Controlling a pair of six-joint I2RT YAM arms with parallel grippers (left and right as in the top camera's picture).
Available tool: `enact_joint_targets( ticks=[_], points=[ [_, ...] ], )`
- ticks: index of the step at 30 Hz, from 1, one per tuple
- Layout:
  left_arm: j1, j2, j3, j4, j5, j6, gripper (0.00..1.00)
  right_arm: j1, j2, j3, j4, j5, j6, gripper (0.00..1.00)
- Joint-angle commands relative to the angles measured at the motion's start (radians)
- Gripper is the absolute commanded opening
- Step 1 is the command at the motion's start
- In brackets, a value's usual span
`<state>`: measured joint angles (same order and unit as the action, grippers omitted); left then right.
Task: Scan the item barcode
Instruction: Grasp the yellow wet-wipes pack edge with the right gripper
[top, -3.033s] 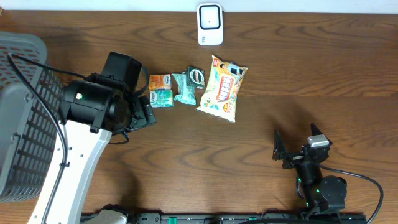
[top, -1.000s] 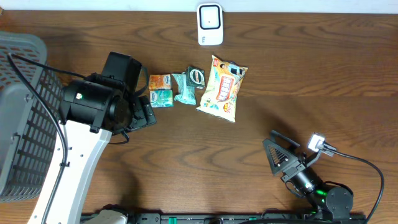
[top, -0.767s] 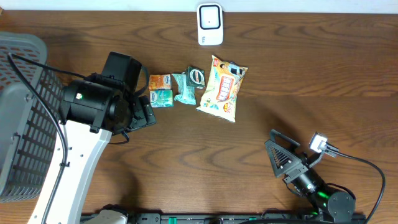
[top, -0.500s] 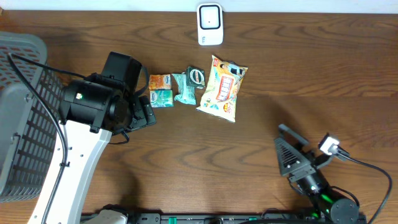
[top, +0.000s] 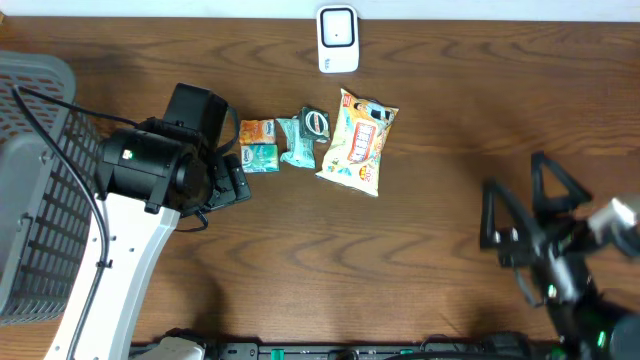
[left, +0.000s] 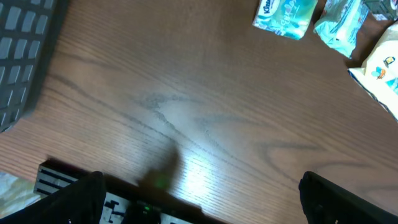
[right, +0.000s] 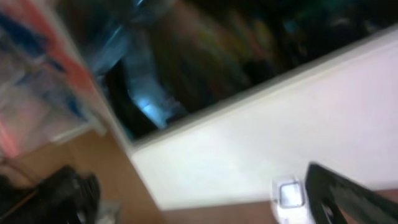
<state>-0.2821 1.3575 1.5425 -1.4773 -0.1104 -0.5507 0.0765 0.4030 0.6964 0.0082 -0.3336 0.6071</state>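
— Dark wood table (top: 430, 110) on my overhead feed, grey basket (top: 40, 230) at its left edge. What have I got to scan?

— Small goods in a row, a little in from the far edge and left of centre. They are an orange packet (top: 257, 131), a teal tissue pack (top: 260, 156) touching its near side, a crumpled teal wrapper (top: 297, 143), and the snack bag (top: 358, 142) nearest the middle. The white scanner (top: 338, 38) stands at the middle of the far edge, apart from all of them.

— Anything picked up?

— Nothing. My left gripper (left: 202, 182) hangs near the tissue pack, jaws spread wide with only bare wood between them. My right gripper (top: 520, 208), toward the right edge, is smeared in the overhead view. Its jaws are spread and empty too, and its camera faces the wall.

— Which step, then?

— I'd call it the reach, before any grasp. Next I'd need the right jaws over one packet, a firm close on it, then its barcode turned toward the scanner. Which face bears the code, I can't tell.
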Motion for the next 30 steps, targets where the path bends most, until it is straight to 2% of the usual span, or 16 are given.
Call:
enact_joint_targets(
  ticks=[1,8,12,19,23,24,25,26,28,30],
  points=[
    [0.004,-0.005,-0.006,-0.003,-0.003,-0.012,0.98,0.004,0.178,0.154,-0.125,-0.021,-0.206,0.99],
    [0.004,-0.005,-0.006,-0.003,-0.003,-0.012,0.97,0.016,0.594,0.499,-0.546,-0.049,-0.264,0.99],
    [0.004,-0.005,-0.006,-0.003,-0.003,-0.012,0.98,0.076,0.792,0.615,-0.703,-0.051,-0.335,0.99],
    [0.004,-0.005,-0.006,-0.003,-0.003,-0.012,0.98,0.145,1.013,0.621,-0.674,-0.137,-0.303,0.99],
    [0.004,-0.005,-0.006,-0.003,-0.003,-0.012,0.98,0.148,1.094,0.621,-0.647,-0.167,-0.125,0.99],
    [0.004,-0.005,-0.006,-0.003,-0.003,-0.012,0.97,0.151,1.116,0.621,-0.645,-0.174,-0.082,0.86],
    [0.004,-0.005,-0.006,-0.003,-0.003,-0.012,0.98,0.157,1.134,0.621,-0.639,-0.174,-0.075,0.52],
    [0.004,-0.005,-0.006,-0.003,-0.003,-0.012,0.98,0.167,1.153,0.621,-0.629,-0.173,-0.077,0.38],
    [0.004,-0.005,-0.006,-0.003,-0.003,-0.012,0.97,0.199,1.192,0.621,-0.624,-0.151,-0.108,0.22],
    [0.004,-0.005,-0.006,-0.003,-0.003,-0.012,0.97,0.241,1.231,0.621,-0.63,-0.089,-0.115,0.17]
  ],
)
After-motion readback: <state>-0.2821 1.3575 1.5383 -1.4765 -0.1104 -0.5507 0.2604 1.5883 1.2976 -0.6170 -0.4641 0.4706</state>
